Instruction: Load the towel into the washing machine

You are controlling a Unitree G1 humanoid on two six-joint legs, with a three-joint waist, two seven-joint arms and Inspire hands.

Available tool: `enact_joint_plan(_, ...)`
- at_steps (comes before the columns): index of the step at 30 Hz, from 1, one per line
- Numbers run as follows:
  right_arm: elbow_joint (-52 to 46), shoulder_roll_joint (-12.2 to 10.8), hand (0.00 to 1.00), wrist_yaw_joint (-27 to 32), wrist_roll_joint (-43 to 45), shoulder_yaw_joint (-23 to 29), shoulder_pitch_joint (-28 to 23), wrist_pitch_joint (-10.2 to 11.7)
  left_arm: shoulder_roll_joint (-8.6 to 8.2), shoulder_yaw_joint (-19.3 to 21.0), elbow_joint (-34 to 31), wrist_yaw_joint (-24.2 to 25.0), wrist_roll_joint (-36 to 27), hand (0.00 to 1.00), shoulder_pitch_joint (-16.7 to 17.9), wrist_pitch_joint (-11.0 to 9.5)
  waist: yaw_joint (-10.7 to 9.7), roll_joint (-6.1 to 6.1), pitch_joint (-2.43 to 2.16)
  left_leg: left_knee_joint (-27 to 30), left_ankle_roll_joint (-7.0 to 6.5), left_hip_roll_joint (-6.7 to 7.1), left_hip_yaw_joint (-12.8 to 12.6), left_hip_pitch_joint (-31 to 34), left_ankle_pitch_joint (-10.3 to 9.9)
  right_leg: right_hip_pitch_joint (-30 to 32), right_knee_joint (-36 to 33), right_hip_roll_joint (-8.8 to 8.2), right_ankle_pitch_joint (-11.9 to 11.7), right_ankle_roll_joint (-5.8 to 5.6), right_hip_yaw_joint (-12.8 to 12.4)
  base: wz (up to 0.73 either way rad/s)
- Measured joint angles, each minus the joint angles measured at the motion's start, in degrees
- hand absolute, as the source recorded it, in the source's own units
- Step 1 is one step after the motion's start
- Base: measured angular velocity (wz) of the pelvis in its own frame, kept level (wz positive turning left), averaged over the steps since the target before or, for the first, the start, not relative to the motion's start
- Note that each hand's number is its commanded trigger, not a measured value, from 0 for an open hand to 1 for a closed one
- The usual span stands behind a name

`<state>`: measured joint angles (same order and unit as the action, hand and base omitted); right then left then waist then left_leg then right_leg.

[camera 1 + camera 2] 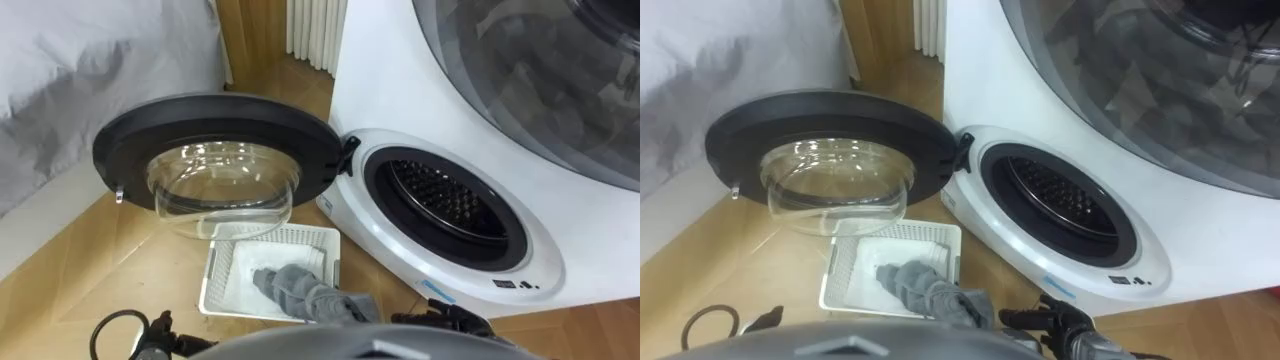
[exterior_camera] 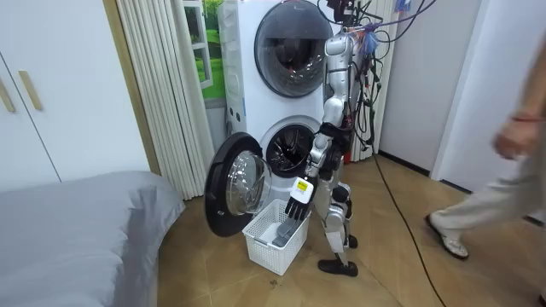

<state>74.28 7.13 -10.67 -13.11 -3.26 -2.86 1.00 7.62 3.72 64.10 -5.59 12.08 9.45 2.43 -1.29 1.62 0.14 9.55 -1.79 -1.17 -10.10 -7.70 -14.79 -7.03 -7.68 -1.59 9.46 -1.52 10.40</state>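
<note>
Standing at the open washing machine [image 1: 545, 250] — right hand [image 1: 1060, 318] low, fingers spread, just beside the grey towel [image 1: 290, 285] in the white basket [image 1: 300, 238]

Legible text: none. One small blue label [image 1: 1060, 291], print unreadable, is noted on the washing machine [image 1: 1185, 255] front, just above the right hand [image 1: 1060, 320].
</note>
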Motion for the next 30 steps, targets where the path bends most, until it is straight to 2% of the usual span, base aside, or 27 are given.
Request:
enact_joint_plan(5,0.1,0.2,0.00,-0.1,-0.5,-0.7,0.1,1.0,0.08,-1.0,0.0,-0.1,0.7,0.00,-0.4,-0.5,0.0,-0.51,-0.08,0.2,0.01,0.03,0.2,1.3,0.0,1.2,-0.1,-0.03,0.0,0.00,-0.1,0.00)
enact_joint_plan(11,1.3,0.6,0.00,-0.8,-0.4,-2.3,1.8,1.0,0.34,-3.1,0.1,-0.4,1.7,0.00,-2.8,-1.0,0.0,-0.60,-0.10,1.4,0.05,0.09,0.3,4.9,0.1,4.3,-0.2,-0.17,0.0,0.02,0.1,0.00)
enact_joint_plan(14,1.5,0.7,0.00,-0.9,0.9,-2.4,2.9,1.5,0.83,-5.0,0.1,-0.4,4.3,0.00,-4.4,-1.6,-0.1,-0.62,-0.06,2.1,0.03,-0.07,0.6,7.1,0.1,6.6,-0.6,-0.20,-0.1,0.13,0.2,0.00)
enact_joint_plan(16,1.9,1.0,0.00,-0.9,2.5,-2.5,4.7,1.7,0.86,-7.1,0.1,-0.4,6.6,0.00,-5.7,-1.8,-0.6,-1.06,0.24,2.1,-0.08,-0.10,0.8,8.7,0.4,8.2,-1.0,-0.42,-0.1,0.14,0.5,0.05)
enact_joint_plan(20,2.6,1.1,0.00,-0.8,3.0,-4.6,7.6,1.8,0.71,-9.7,1.4,-0.4,10.9,0.00,-9.4,-2.4,-0.9,-1.27,0.48,2.2,-0.20,-0.02,1.2,12.1,1.2,12.1,-2.3,-0.64,-0.2,0.32,0.6,0.02)
enact_joint_plan(23,4.3,1.0,0.00,-0.7,4.8,-5.2,11.1,2.1,-0.10,-12.2,3.0,-0.4,13.0,0.00,-13.7,-3.4,-1.3,-1.63,1.29,2.3,-0.20,-0.11,1.4,14.7,1.8,16.6,-6.0,-0.84,-0.2,0.35,0.6,-0.01)
enact_joint_plan(24,4.6,1.0,0.00,-0.4,5.5,-5.6,12.1,2.2,-0.48,-13.3,3.9,-0.4,14.4,0.00,-15.6,-4.2,-1.4,-1.75,1.88,2.7,-0.25,-0.11,1.4,15.9,1.9,18.8,-8.2,-1.01,-0.1,0.53,0.7,-0.15)
enact_joint_plan(25,4.6,1.0,0.00,-0.3,6.0,-6.1,13.4,2.3,-0.81,-14.6,4.8,-0.4,15.1,0.00,-17.7,-4.9,-1.5,-1.67,2.22,3.8,-0.25,-0.12,1.4,17.8,1.9,21.5,-10.6,-1.34,0.2,0.88,0.5,-0.18)
enact_joint_plan(27,4.6,1.0,0.00,0.0,6.3,-6.9,15.1,2.9,-1.36,-16.0,5.8,-0.4,15.1,0.00,-20.0,-5.7,-1.6,-1.49,2.41,5.9,-0.25,-0.07,1.4,21.2,1.9,25.9,-14.3,-2.10,0.3,1.15,0.7,-0.19)
enact_joint_plan(29,4.4,0.9,0.00,0.5,6.4,-7.1,16.2,3.4,-1.93,-17.5,6.8,-0.3,15.7,0.00,-22.8,-6.3,-2.1,-1.51,2.91,8.6,-0.25,-0.04,1.4,24.3,1.9,29.4,-17.6,-2.76,0.3,1.17,0.6,-0.08)
enact_joint_plan(30,4.2,0.8,0.00,0.9,6.4,-7.9,16.6,3.4,-2.02,-18.7,7.1,-0.2,16.6,0.00,-24.5,-6.5,-2.7,-1.39,3.30,9.8,-0.25,0.08,1.4,25.9,1.9,31.9,-20.2,-3.29,0.3,1.17,0.4,0.03)
